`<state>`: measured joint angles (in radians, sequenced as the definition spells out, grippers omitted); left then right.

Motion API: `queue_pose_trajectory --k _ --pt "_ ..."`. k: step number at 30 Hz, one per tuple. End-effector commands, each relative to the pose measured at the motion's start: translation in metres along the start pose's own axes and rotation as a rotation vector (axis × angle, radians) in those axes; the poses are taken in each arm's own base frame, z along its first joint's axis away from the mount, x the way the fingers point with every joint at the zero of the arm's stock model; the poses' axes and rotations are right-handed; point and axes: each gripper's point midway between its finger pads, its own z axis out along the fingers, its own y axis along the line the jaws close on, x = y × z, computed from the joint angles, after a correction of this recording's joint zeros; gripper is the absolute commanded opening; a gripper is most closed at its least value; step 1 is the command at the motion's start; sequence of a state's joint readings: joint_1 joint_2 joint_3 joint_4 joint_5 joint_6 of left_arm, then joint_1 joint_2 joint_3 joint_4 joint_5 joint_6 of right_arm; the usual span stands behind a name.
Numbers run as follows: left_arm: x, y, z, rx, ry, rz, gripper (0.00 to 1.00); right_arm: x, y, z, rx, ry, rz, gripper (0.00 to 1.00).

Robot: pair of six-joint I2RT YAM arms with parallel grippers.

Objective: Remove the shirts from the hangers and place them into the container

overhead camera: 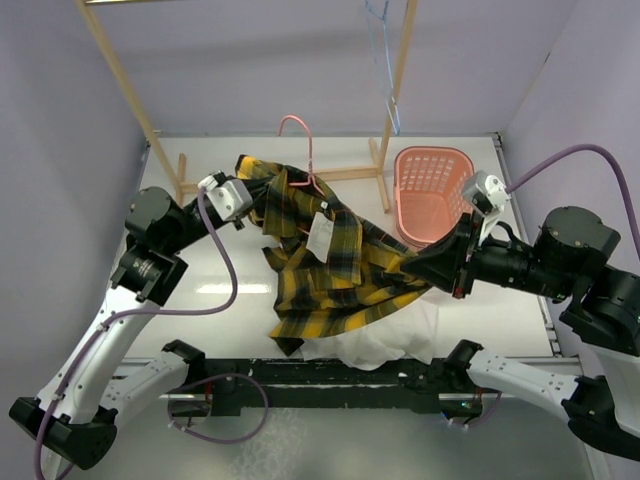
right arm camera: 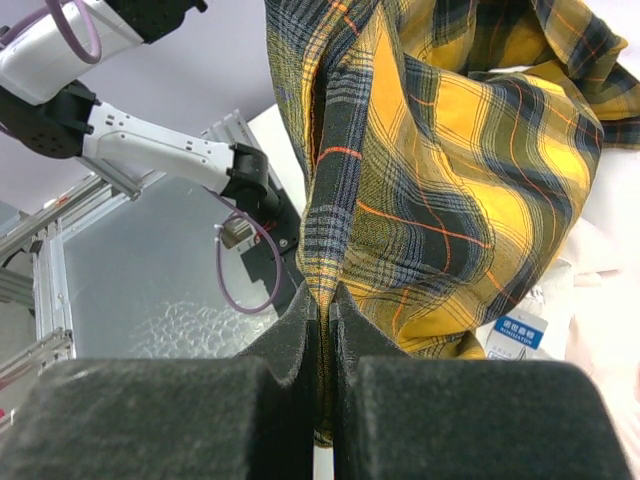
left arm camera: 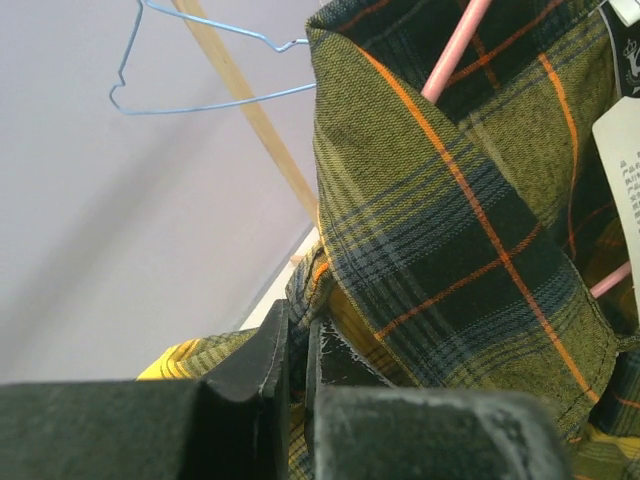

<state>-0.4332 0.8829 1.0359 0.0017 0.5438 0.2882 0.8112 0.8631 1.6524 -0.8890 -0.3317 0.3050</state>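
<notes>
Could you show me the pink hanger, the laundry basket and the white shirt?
pink hanger point(left arm camera: 456, 50), left wrist view, on its straight wire arm.
laundry basket point(overhead camera: 432, 195), top view, on its bare lattice inside.
white shirt point(overhead camera: 385, 348), top view, on its exposed fabric.

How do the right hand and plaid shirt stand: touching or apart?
Touching. The right wrist view shows the right hand shut on a fold of the plaid shirt.

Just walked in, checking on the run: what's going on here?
Both arms are working the plaid shirt: the left gripper pinches it near the collar, the right gripper a fold lower down. The pink hanger is still inside it. The white shirt lies underneath, the blue hanger hangs bare, and the basket holds no shirt.
</notes>
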Motion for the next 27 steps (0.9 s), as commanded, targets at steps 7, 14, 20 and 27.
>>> queue_pose_trajectory --k 7,14,20,27 --pt "-0.029 0.019 -0.014 -0.092 -0.026 0.144 0.00 -0.023 -0.018 -0.021 0.152 -0.115 -0.002 0.39" --pt "-0.006 0.052 -0.020 -0.225 0.233 0.215 0.00 -0.048 -0.053 -0.057 0.422 -0.184 -0.006 0.69" --pt "-0.013 0.089 -0.021 -0.387 0.363 0.159 0.00 -0.069 -0.067 -0.016 0.455 -0.143 -0.038 0.66" --pt "-0.068 0.127 -0.024 -0.523 0.306 0.208 0.00 -0.110 -0.081 0.044 0.460 -0.155 -0.097 0.64"
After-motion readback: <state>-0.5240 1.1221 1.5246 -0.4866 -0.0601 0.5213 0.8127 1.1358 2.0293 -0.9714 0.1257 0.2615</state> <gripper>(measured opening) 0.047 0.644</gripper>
